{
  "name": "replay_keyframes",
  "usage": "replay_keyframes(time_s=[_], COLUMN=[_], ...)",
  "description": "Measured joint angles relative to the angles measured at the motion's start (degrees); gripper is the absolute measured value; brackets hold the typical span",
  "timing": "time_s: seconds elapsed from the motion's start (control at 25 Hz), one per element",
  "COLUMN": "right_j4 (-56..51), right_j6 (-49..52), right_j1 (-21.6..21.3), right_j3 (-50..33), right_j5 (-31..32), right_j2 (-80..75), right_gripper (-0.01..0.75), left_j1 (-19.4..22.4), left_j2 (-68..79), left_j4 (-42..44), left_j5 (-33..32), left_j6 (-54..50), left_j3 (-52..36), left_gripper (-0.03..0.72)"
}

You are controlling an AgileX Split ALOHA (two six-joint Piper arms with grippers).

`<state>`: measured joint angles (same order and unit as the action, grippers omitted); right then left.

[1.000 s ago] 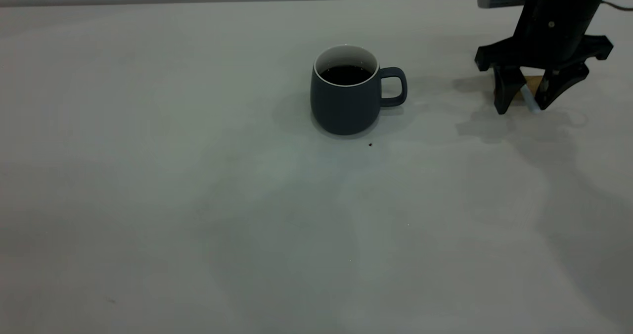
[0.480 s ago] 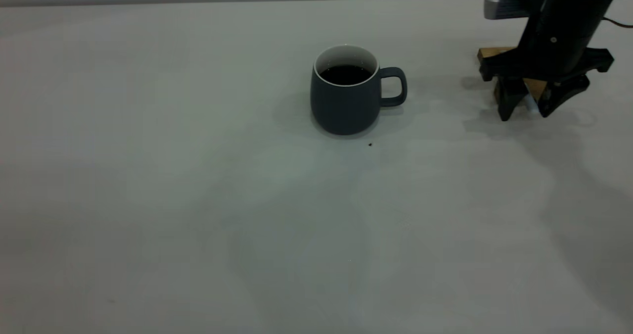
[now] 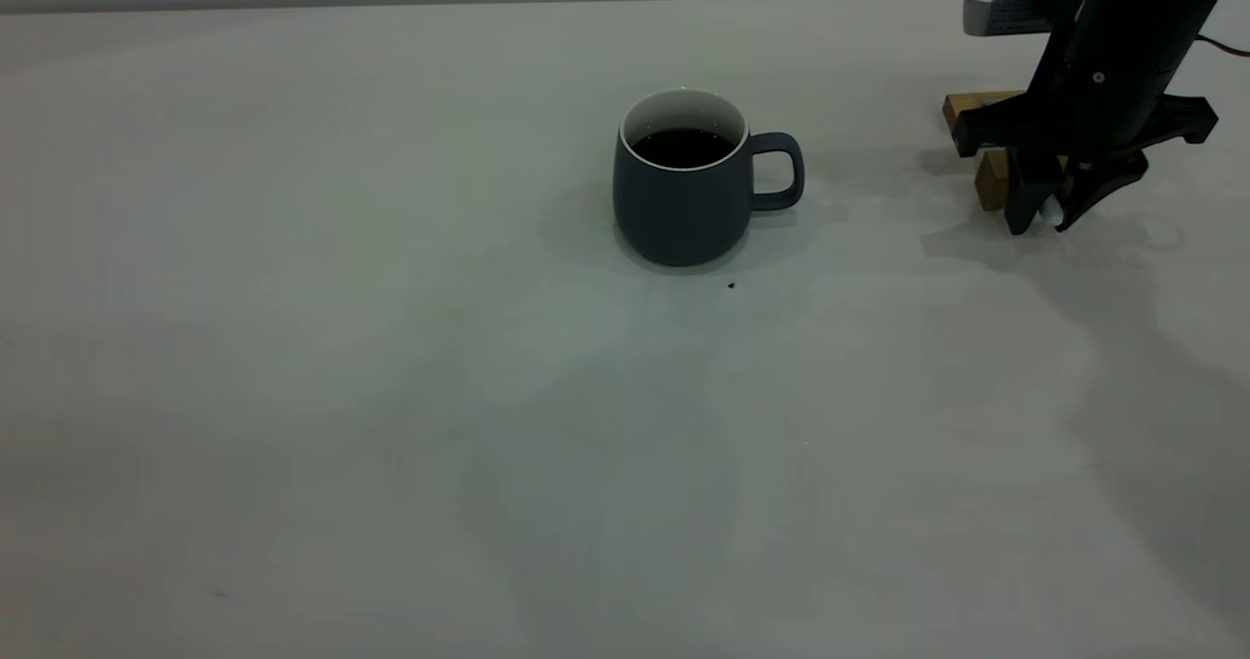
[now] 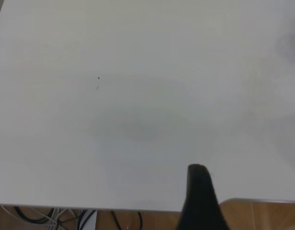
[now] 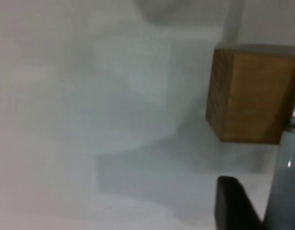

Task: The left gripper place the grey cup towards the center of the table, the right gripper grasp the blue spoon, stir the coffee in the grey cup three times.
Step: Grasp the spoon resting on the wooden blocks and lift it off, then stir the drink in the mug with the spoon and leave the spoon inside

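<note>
Grey cup [image 3: 684, 185] is sitting upright at centre-top of the exterior frame, handle pointing toward frame right, coffee [image 3: 684, 147] dark inside the white wall; it looks already set where the task wants it, central enough for the right arm to reach. A tiny dark speck is lying on the table [image 3: 391, 395] just below the cup. Right gripper [image 3: 1045, 218] is working at the upper right of the frame, tips down near the tabletop, fingers drawn close together and still closing around the pale handle of the blue spoon [image 3: 1051, 212]. Wooden blocks [image 3: 988, 177] are standing just behind and beside the fingers; judging by this, they are serving as a rest that keeps the spoon handle raised for a pinch. In the right wrist view one finger [image 5: 233, 203] is lying beside the spoon shaft [image 5: 284, 184], block [image 5: 253, 93] close by. Left gripper [image 4: 200, 201] is showing only one dark finger over bare table near its edge, parked away from the cup; cannot tell whether it is spread or closed. No brands, labels or writing readable anywhere.
</note>
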<state>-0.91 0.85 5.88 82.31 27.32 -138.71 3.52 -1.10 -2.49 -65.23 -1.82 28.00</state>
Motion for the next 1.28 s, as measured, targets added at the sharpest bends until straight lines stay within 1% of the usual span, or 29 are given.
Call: replay_keyframes(time_s=[0.08, 0.12, 0.24, 0.44, 0.6, 0.68, 0.76, 0.88, 1.0, 1.12, 1.28], right_j4=[-0.12, -0.19, -0.14, -0.08, -2.86, -8.49, -16.83, -35.58, -49.12, -57.84, -65.6], right_j6=[0.0, 0.0, 0.0, -0.11, -3.38, -7.49, -12.75, -19.33, -23.77, -24.65, -24.83], right_j1=[0.0, 0.0, 0.0, 0.0, 0.0, -0.07, -0.07, 0.01, 1.1, 3.19, 5.76], right_j3=[0.0, 0.0, 0.0, 0.0, 0.0, 0.0, 0.0, 0.0, 0.0, 0.0, 0.0], right_j5=[-0.24, -0.08, 1.35, 5.88, 9.99, 13.28, 17.33, 23.88, 29.5, 32.85, 35.81], right_j2=[0.0, 0.0, 0.17, 3.75, 9.71, 12.7, 15.11, 16.85, 16.82, 16.82, 16.82], right_gripper=[0.147, 0.124, 0.128, 0.127, 0.127, 0.127, 0.127, 0.127, 0.127, 0.127, 0.127], left_j1=[0.0, 0.0, 0.0, 0.0, 0.0, 0.0, 0.0, 0.0, 0.0, 0.0, 0.0], left_j2=[0.0, 0.0, 0.0, 0.0, 0.0, 0.0, 0.0, 0.0, 0.0, 0.0, 0.0], left_j4=[0.0, 0.0, 0.0, 0.0, 0.0, 0.0, 0.0, 0.0, 0.0, 0.0, 0.0], left_j5=[0.0, 0.0, 0.0, 0.0, 0.0, 0.0, 0.0, 0.0, 0.0, 0.0, 0.0], left_j6=[0.0, 0.0, 0.0, 0.0, 0.0, 0.0, 0.0, 0.0, 0.0, 0.0, 0.0], left_j3=[0.0, 0.0, 0.0, 0.0, 0.0, 0.0, 0.0, 0.0, 0.0, 0.0, 0.0], left_gripper=[0.585, 0.585, 0.585, 0.585, 0.585, 0.585, 0.585, 0.585, 0.585, 0.585, 0.585])
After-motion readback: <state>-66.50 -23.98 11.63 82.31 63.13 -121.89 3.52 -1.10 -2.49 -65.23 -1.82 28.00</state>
